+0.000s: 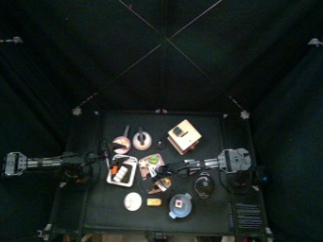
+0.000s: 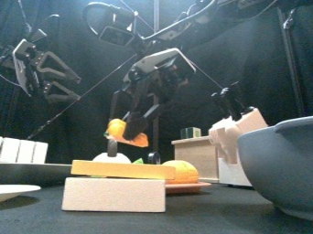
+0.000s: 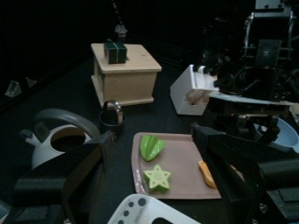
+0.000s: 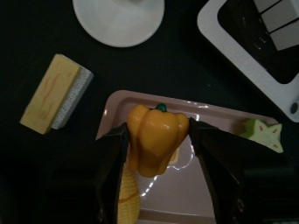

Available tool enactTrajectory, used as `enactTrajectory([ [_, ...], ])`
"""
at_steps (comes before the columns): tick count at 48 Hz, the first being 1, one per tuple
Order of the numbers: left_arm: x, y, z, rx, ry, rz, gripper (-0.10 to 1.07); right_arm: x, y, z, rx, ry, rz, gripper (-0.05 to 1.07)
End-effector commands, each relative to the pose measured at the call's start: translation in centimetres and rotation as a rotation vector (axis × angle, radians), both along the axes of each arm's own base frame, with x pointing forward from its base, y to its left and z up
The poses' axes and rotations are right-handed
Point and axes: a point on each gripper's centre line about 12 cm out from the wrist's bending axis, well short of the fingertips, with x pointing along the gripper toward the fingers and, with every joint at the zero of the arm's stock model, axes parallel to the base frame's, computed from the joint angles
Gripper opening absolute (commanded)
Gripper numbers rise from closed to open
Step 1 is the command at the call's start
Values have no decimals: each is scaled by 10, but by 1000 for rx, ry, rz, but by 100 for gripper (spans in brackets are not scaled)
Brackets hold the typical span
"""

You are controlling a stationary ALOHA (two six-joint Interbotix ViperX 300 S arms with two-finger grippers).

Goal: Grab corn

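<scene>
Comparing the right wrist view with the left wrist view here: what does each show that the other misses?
Only the right wrist view shows the right gripper holding a yellow bell pepper, a sponge and a white plate. Only the left wrist view shows a wooden box, a kettle and a green starfruit wedge. Both show the pink tray and the star-shaped slice.

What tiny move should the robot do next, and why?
Probably have the right gripper put the pepper down clear of the corn. Its jaws now hold the orange pepper above the pink tray, and the corn lies beside one jaw.
</scene>
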Motion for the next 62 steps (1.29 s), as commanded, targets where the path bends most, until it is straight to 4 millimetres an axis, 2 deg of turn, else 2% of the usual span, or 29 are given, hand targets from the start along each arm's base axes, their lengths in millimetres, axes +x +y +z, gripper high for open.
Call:
enactTrajectory([
  [1,1,2,4,3,-12,10,103,7,-2,17,-23,-52,8,72],
  [32,0,3,3,2,-11,17,103,9,-3,12,-68,-39,35,72],
  [49,1,3,3,2,-11,15,103,9,-5,-1,-94,-9,52,72],
  [62,0,3,3,3,-10,16,103,10,-4,-1,-97,-16,54,71],
])
